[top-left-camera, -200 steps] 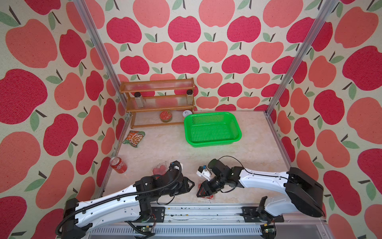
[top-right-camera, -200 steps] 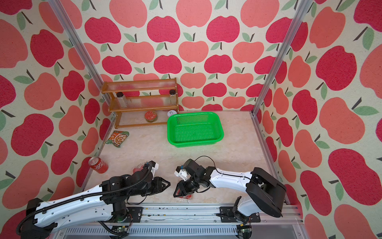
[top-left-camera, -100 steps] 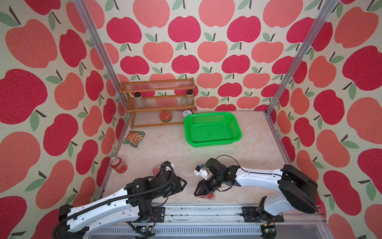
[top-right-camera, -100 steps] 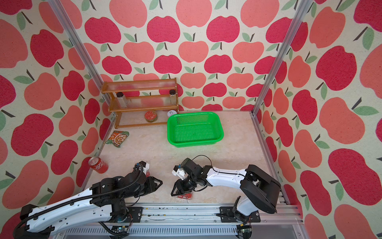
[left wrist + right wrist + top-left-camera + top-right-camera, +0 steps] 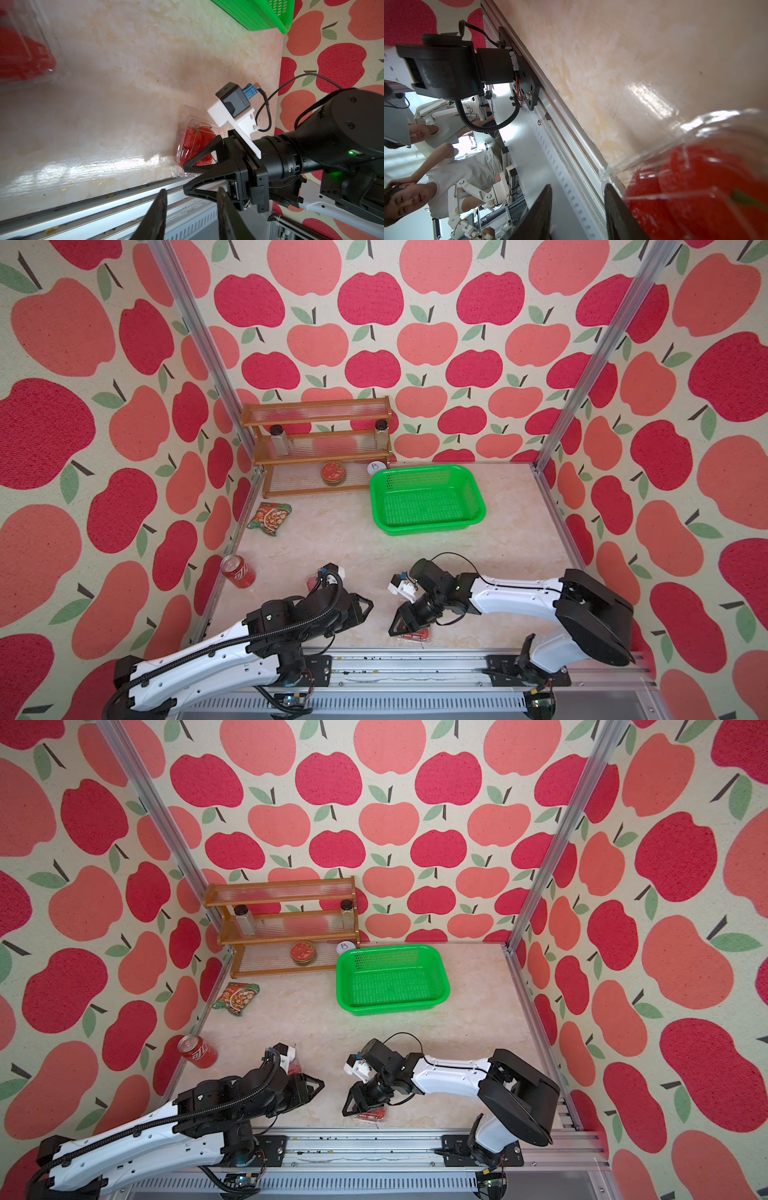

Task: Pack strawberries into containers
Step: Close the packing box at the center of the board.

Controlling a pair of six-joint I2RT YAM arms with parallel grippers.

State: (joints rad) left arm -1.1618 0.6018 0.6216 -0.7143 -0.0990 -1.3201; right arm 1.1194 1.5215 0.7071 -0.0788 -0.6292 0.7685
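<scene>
Tabletop (image 5: pixel 415 556) fills lower middle of both top views; green basket (image 5: pixel 428 506) at centre. Left tool (image 5: pixel 368 609) lower centre, partly open, empty. Right tool (image 5: pixel 394 625) facing it, partly open, nothing between jaws, just beside clear container (image 5: pixel 417 637) low in frame. Second container (image 5: pixel 311 581) left of centre. Strawberries (image 5: pixel 195 139) inside both.

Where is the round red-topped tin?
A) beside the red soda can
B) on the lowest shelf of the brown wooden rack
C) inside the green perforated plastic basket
B: the round red-topped tin sits on the lowest shelf of the brown wooden rack.
</scene>
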